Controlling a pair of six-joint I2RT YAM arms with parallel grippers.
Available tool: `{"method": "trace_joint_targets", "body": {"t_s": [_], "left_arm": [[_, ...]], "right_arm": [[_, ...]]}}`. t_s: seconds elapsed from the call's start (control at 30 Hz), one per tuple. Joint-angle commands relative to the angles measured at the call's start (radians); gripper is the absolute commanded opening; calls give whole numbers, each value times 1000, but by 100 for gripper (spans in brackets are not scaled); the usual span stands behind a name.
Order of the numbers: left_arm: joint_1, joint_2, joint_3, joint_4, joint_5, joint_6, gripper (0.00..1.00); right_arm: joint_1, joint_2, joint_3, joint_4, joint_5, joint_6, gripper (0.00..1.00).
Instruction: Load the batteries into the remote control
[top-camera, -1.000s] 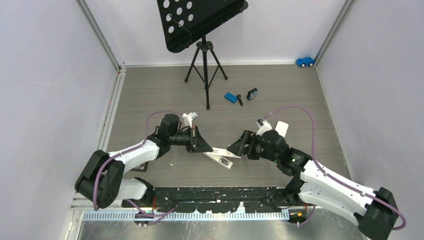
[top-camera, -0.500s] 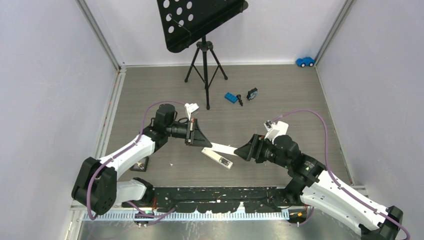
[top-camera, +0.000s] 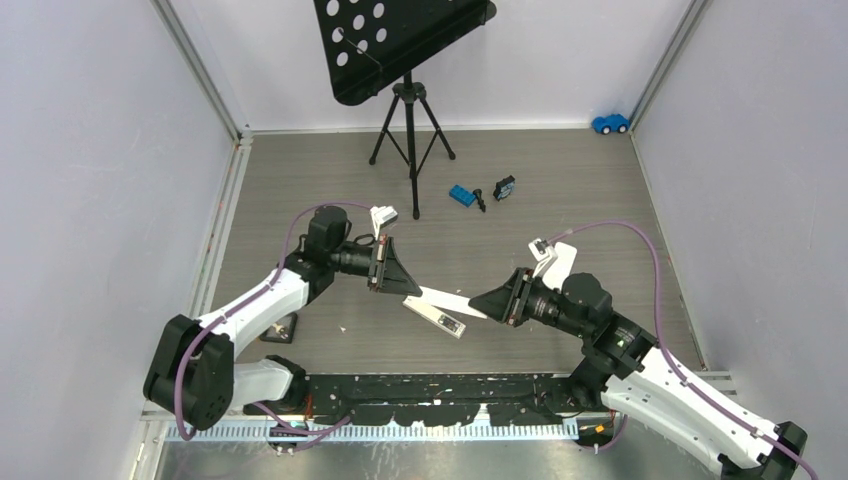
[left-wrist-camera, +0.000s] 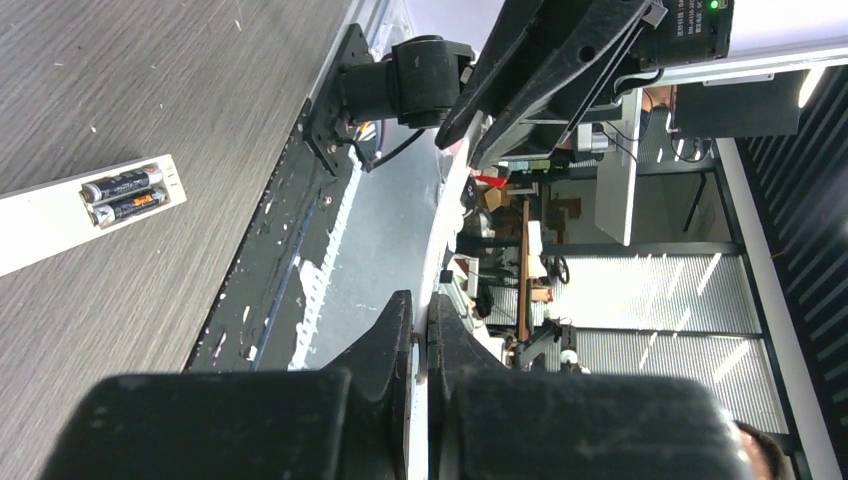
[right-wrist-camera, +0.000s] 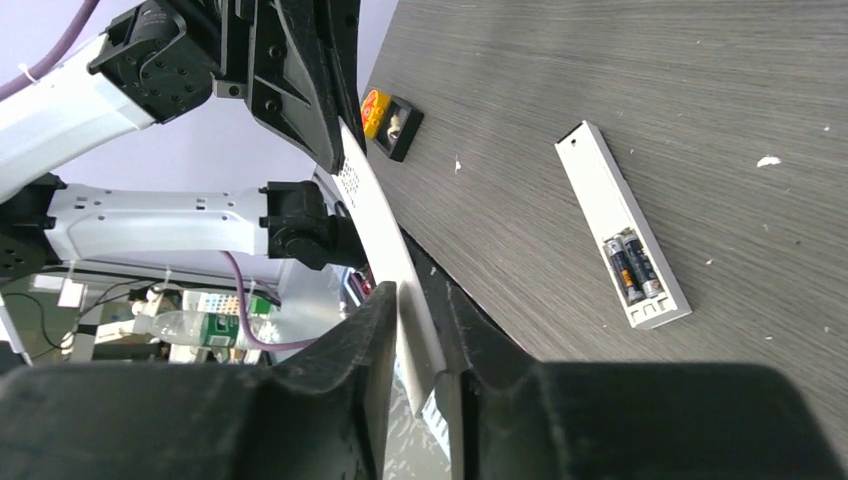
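The white remote control (top-camera: 432, 316) lies face down on the table, its compartment open. Two dark batteries (top-camera: 451, 324) sit side by side in it, also plain in the left wrist view (left-wrist-camera: 125, 195) and the right wrist view (right-wrist-camera: 632, 265). Above the remote, a thin white panel (top-camera: 447, 296) spans the air between the arms. My left gripper (top-camera: 400, 280) is shut on its left end, fingers pinched tight (left-wrist-camera: 422, 330). My right gripper (top-camera: 482, 300) is closing on the other end, and the panel (right-wrist-camera: 385, 240) runs down between its fingers (right-wrist-camera: 420, 335).
A music stand's tripod (top-camera: 410, 130) stands at the back. A blue brick (top-camera: 461, 195), a small black piece (top-camera: 480, 200) and a black-and-blue block (top-camera: 504, 187) lie beyond the arms. A blue toy car (top-camera: 609, 123) sits far right. A black button box (top-camera: 283, 328) lies by the left arm.
My right gripper's jaws have narrowed from wide open onto the panel's end while that arm rose. The left gripper shifted slightly away from me, still shut.
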Motion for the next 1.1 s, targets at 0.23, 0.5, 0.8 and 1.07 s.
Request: {"method": "trace_joint_targets", "body": {"t_s": [0.23, 0.5, 0.8, 1.07], "left_arm": [[7, -16, 60, -102, -124, 63, 45], [79, 18, 124, -507, -521, 246, 86], [81, 130, 75, -449, -616, 199, 80], [80, 151, 2, -333, -616, 130, 77]], "right_arm": [[1, 67, 45, 40, 5, 5, 0], [2, 264, 84, -99, -55, -77, 0], [2, 531, 161, -198, -29, -128, 0], [2, 611, 168, -187, 201, -48, 0]]}}
